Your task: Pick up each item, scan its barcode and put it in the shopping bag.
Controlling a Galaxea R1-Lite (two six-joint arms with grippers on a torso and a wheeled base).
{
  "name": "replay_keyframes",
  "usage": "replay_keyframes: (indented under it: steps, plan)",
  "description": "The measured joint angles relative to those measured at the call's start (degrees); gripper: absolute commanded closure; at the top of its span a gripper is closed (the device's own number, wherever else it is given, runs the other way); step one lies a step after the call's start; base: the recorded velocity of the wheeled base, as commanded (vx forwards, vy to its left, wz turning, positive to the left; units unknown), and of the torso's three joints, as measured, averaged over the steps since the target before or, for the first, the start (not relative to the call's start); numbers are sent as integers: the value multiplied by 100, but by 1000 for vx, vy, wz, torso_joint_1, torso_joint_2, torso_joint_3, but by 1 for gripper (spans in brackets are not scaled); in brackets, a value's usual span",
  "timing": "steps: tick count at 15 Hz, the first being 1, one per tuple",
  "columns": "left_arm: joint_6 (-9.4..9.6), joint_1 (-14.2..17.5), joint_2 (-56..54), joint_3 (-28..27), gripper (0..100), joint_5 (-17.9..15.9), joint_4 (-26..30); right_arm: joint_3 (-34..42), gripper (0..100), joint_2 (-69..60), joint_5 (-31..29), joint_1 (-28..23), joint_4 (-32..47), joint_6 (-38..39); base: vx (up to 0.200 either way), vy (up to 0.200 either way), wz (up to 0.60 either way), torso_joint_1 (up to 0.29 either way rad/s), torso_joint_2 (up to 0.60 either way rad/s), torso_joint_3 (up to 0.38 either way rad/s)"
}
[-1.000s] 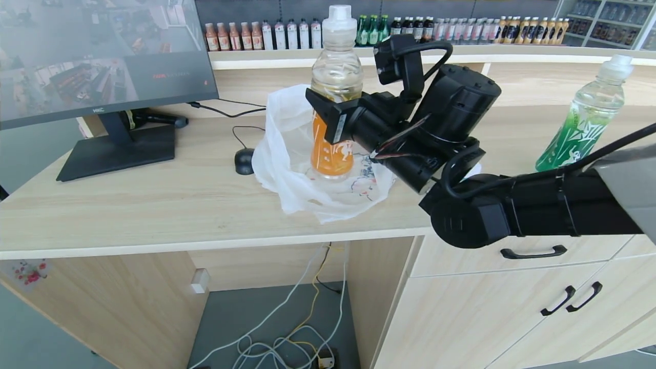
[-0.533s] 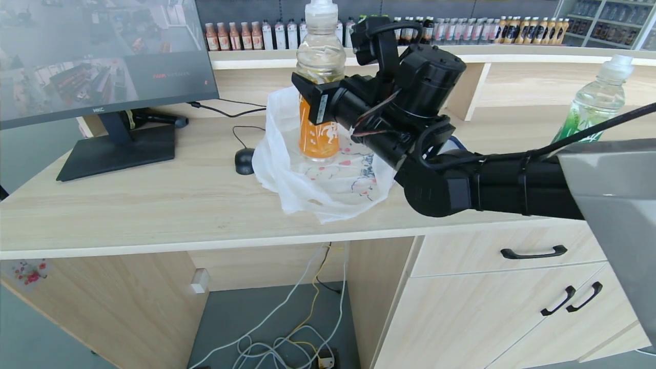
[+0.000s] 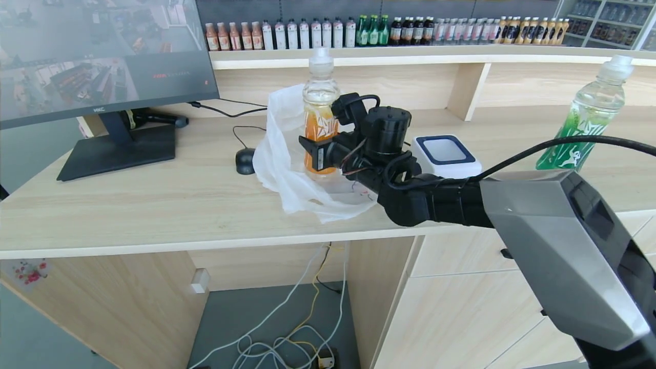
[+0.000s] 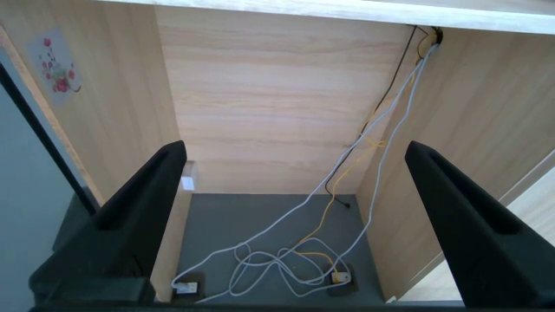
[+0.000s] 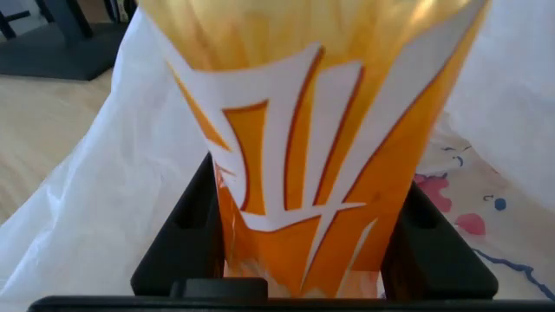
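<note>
orange bottle [image 3: 320, 120]: orange label with white brush strokes, clear above, white cap | shopping bag [image 3: 277, 154]: milky white, red and blue print on lower right part | right end effector [image 3: 320, 155]: black | green bottle [image 3: 584, 123], right edge of frame: green label with white strokes, white cap | scanner [image 3: 445, 154]: white, dark blue frame | counter [image 3: 154, 200]: pale wood grain

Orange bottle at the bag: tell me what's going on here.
The right gripper is shut on the orange-label bottle, holding it upright with its base inside the open white shopping bag on the counter. A green-label bottle stands farther right, beyond the scanner, not yet bagged. The left gripper hangs open below the counter, holding nothing.
</note>
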Motion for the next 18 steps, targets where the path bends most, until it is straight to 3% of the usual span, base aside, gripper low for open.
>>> replay_keyframes:
  steps: [14,15,18]
  plan:
    - [0,2,0,0,0,0,-2,0,100,199,35,-52,90,99,0,0,0,0,0,0]
    - [0,2,0,0,0,0,-2,0,0,201,35,-49,93,101,0,0,0,0,0,0]
    - [-2,2,0,0,0,0,0,13,0,234,30,-44,169,105,0,0,0,0,0,0]
